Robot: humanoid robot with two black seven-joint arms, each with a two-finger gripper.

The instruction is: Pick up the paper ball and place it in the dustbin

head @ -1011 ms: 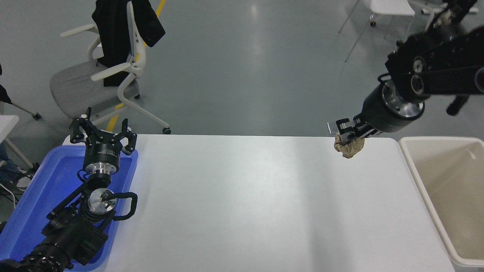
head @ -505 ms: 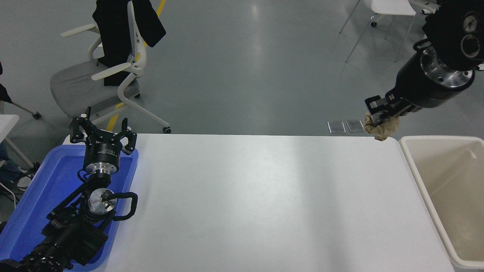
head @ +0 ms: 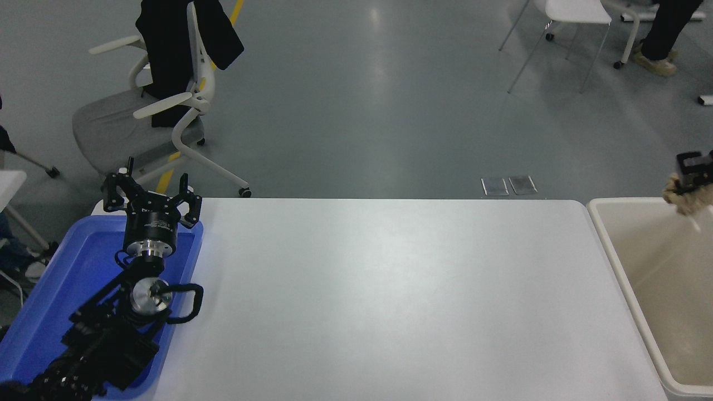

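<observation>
So the black right gripper (head: 692, 177), clenched on the crumpled tan paper ball (head: 686, 200), has swung from the table's far right corner to the right edge of the frame, above the big cream plastic dustbin (head: 613, 245). Dropping it looks next. Left gripper (head: 149, 196) sits spread over the blue tray (head: 50, 278), lower left.

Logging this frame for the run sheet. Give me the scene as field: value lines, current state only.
right end effector: at the right edge of the view, over the bin's far end, shut on the paper ball
paper ball: held, in the air, not yet released
dustbin: off the table's right end, nothing seen in the visible part
left end effector: open, parked over the blue tray at the lower left
table: white
task stage: ball carried to the bin, drop not yet done
</observation>
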